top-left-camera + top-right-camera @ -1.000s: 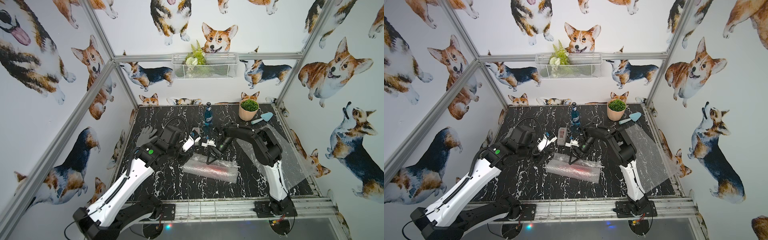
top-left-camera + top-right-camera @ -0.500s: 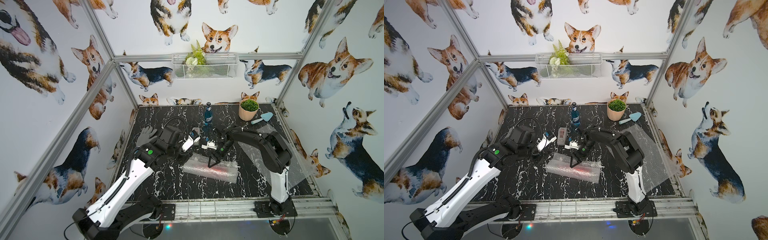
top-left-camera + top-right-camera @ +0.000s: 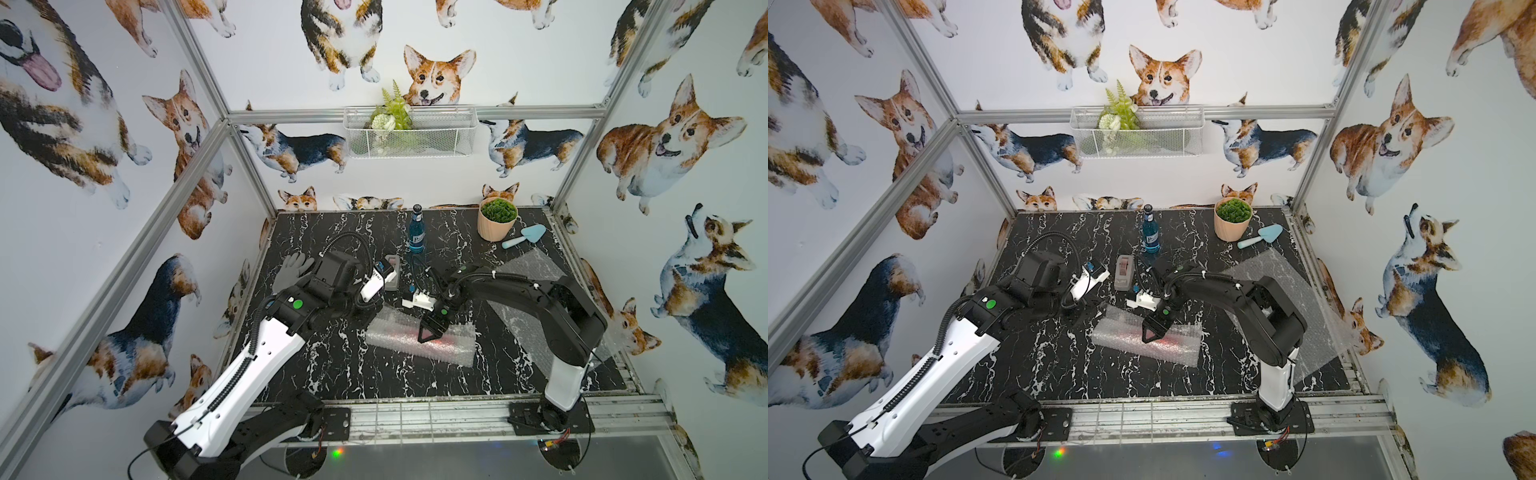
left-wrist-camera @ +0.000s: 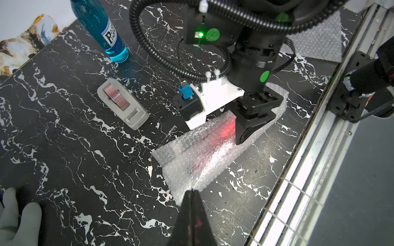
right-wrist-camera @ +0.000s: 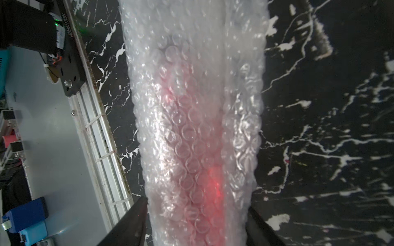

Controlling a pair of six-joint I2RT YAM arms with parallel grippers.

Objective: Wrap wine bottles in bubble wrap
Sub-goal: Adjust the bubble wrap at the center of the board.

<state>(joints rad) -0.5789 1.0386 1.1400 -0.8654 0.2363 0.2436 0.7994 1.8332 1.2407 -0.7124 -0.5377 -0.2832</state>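
The red bottle lies on its side near the middle of the table. It is rolled inside bubble wrap and shows only as a pink glow. The right gripper points down over this roll with its jaws apart, one finger at each edge of the wrap; whether they press it I cannot tell. The left gripper is closed on nothing, its tip at one end of the roll. The blue bottle stands upright toward the back, near the tape dispenser. A second sheet lies flat on the right, partly under the right arm.
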